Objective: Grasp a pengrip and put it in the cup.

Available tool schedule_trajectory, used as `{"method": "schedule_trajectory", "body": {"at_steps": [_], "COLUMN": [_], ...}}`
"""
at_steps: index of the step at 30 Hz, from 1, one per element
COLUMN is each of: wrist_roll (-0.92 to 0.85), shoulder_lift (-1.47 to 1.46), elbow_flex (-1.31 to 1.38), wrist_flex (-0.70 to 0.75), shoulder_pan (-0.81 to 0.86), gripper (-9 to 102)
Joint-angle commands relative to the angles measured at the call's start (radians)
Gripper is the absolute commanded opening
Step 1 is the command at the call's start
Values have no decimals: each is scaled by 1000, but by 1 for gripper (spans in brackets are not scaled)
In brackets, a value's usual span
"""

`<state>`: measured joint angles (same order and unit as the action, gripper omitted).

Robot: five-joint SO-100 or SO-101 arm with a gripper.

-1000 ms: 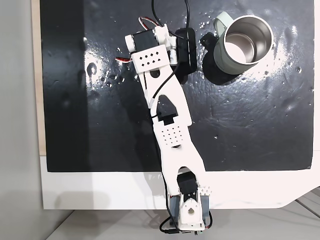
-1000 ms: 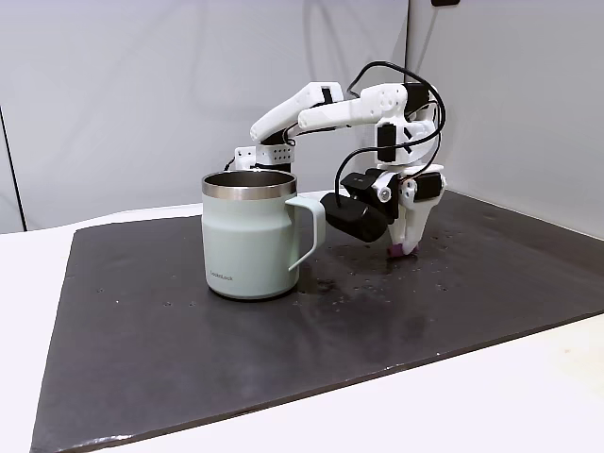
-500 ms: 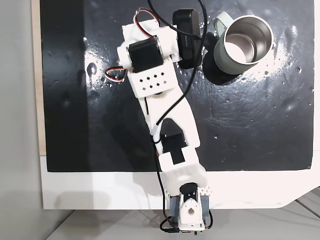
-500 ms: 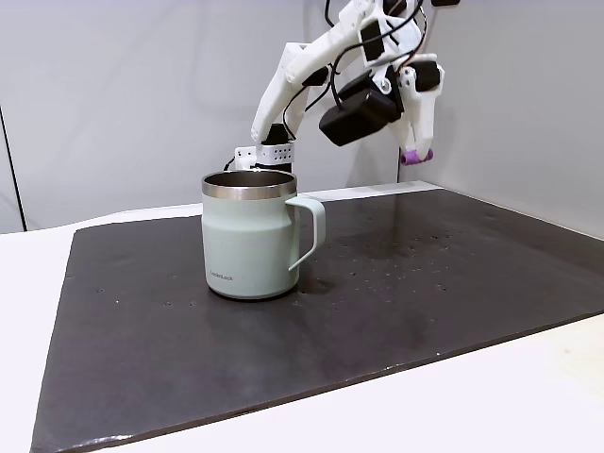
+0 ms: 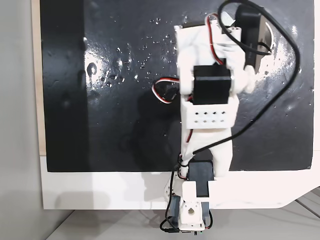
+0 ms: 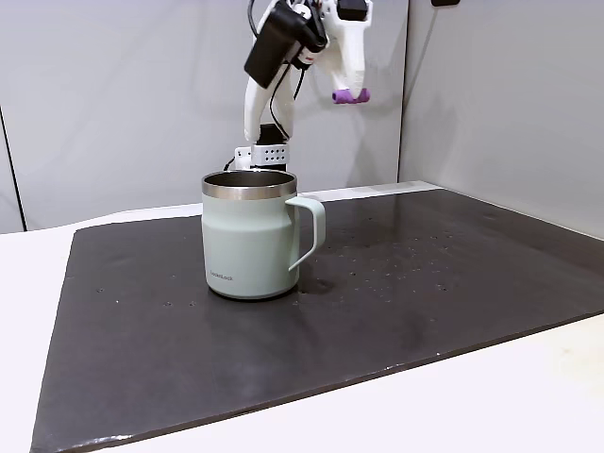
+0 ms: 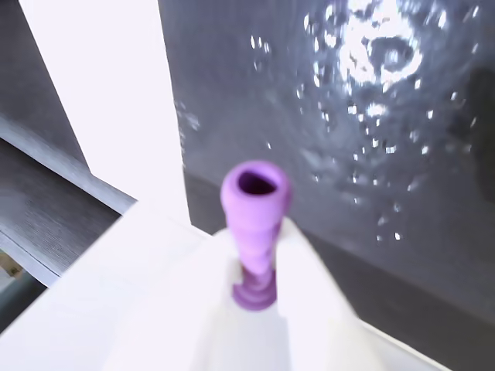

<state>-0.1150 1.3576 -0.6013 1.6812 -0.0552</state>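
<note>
In the wrist view, the hand (image 7: 259, 255) is clenched on the pengrip (image 7: 255, 224), its two white fingers (image 7: 317, 286) pressing the purple ribbed tube from either side while the tube's open end juts out past the fingertips. Beyond the tip lies the wet, glossy black mat (image 7: 371, 116), blurred.

In a fixed view from the side, the hand (image 6: 347, 92) hangs high in the air with the pengrip (image 6: 349, 95) at its tip, lying roughly level. The cup (image 6: 253, 234) stands upright on the black mat (image 6: 425, 283) well below the hand and a little to its left, handle turned to the right. The mat lies on the white desk (image 6: 528, 396).

In a fixed view from above, the arm (image 5: 210, 100) covers most of the cup (image 5: 270, 37).
</note>
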Motion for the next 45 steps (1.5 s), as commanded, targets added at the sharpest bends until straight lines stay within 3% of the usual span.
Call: {"method": "schedule_trajectory", "body": {"at_steps": [1,11,27,34,45], "wrist_roll": [-60,-147,-189,-233,-247], "shoulder_lift": [104,46,-170,-109,-100], "elbow_flex": [-6,55,299,236,224], "wrist_flex": [8,8,3,6,6], "shoulder_pan": [89,272,275,276,282], "gripper": [0,0,0,30,34]}}
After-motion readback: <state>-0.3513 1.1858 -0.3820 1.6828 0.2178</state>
